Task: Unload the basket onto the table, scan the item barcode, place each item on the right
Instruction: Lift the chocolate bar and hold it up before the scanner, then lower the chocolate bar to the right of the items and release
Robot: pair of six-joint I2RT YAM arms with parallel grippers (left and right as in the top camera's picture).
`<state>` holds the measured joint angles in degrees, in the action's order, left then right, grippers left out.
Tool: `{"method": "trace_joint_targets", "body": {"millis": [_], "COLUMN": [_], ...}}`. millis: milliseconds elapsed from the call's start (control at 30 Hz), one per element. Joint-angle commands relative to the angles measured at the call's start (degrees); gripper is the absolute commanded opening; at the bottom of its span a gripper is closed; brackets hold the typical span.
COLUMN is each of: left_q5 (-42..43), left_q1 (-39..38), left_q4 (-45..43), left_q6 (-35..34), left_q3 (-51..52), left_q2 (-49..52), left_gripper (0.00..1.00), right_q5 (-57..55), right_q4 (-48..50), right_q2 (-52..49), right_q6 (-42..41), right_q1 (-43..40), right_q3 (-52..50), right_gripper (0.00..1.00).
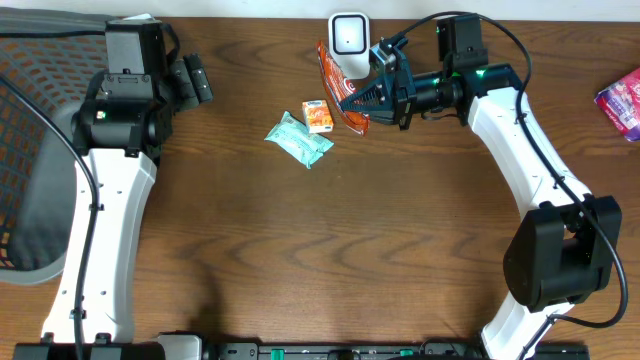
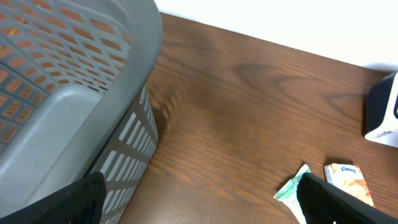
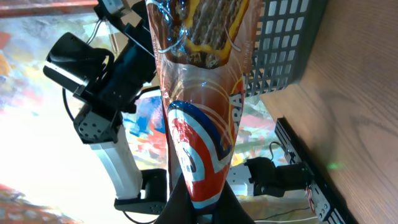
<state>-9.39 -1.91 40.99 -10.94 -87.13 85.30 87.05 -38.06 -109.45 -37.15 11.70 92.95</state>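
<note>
Beside the scanner (image 1: 348,35) at the table's far edge, my right claw (image 1: 352,100) was clamped tight on the orange snack bag (image 1: 328,68). Left claw (image 1: 193,80) gaped wide, holding nothing, next to the basket (image 2: 62,93).

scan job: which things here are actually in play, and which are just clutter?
In the job:
- snack packet, clamped in the right gripper
- white scanner, close by the packet

Lying about:
- green tissue pack
- small orange pack
- purple packet, at the table's right edge
- grey basket
- left gripper, open and holding nothing
</note>
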Motion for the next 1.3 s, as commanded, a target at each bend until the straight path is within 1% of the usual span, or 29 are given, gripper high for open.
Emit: {"method": "trace_joint_targets", "body": {"millis": [0, 200, 300, 400, 433, 467, 533, 600, 633, 733, 800, 933, 1000, 1100, 1200, 1233, 1267], "left_q5": [-0.72, -0.72, -0.72, -0.72, -0.72, -0.72, -0.72, -0.72, -0.72, -0.72, -0.72, -0.72, -0.72, -0.72, -0.72, -0.72, -0.72], "left_q1": [0.28, 0.28, 0.28, 0.28, 0.28, 0.28, 0.28, 0.28, 0.28, 0.28, 0.28, 0.28, 0.28, 0.28, 0.28, 0.28, 0.28], "left_q4": [0.15, 0.15, 0.15, 0.15, 0.15, 0.15, 0.15, 0.15, 0.15, 0.15, 0.15, 0.15, 0.15, 0.15, 0.15, 0.15, 0.15], "left_q6": [-0.74, -0.74, -0.74, -0.74, -0.74, -0.74, -0.74, -0.74, -0.74, -0.74, -0.74, -0.74, -0.74, -0.74, -0.74, -0.74, -0.74], "left_q3": [-0.09, -0.09, -0.09, -0.09, -0.09, -0.09, -0.09, -0.09, -0.09, -0.09, -0.09, -0.09, -0.09, -0.09, -0.09, -0.09, -0.09], "left_q2": [0.44, 0.44, 0.44, 0.44, 0.44, 0.44, 0.44, 0.44, 0.44, 0.44, 0.44, 0.44, 0.44, 0.44, 0.44, 0.44, 0.44], "left_gripper": [0.98, 0.98, 0.98, 0.98, 0.98, 0.98, 0.98, 0.98, 0.98, 0.98, 0.98, 0.98, 0.98, 0.98, 0.98, 0.98, 0.98], "right_q5": [2.38, -1.05, -6.69, -21.38, -31.58, -39.41, -57.2, -71.71, -77.42, -89.07, -92.7, -92.74, -92.76, -92.48, -91.03, -90.47, -89.88], "right_q4": [0.33, 1.46, 1.46, 0.87, -1.09, -3.06, -8.02, -12.04, -13.81, -17.09, -17.53, -14.29, -10.8, -2.86, 4.57, 5.73, 6.29], "right_q2": [0.02, 0.02, 0.02, 0.02, 0.02, 0.02, 0.02, 0.0, 0.0, -0.13, -0.17, -0.17, -0.17, -0.17, -0.17, -0.17, -0.17], "right_q6": [1.22, 1.22, 1.25, 3.13, 4.0, 3.93, 1.51, -1.46, -2.91, -7.48, -11.39, -23.37, -30.23, -36.35, -37.7, -37.16, -35.63], "right_q1": [0.0, 0.0, 0.0, 0.0, 0.02, 0.15, 0.55, 1.14, 1.42, 2.38, 3.02, 3.91, 4.68, 5.75, 6.97, 7.32, 7.72], "right_q3": [0.37, 0.37, 0.37, 0.37, 0.37, 0.37, 0.37, 0.15, -0.02, -0.87, -2.36, -7.8, -11.63, -17.38, -20.81, -21.11, -21.03], "right_gripper": [0.02, 0.02, 0.02, 0.02, 0.01, 0.02, 0.02, 0.02, 0.02, 0.02, 0.02, 0.02, 0.02, 0.02, 0.15, 0.41, 0.59]}}
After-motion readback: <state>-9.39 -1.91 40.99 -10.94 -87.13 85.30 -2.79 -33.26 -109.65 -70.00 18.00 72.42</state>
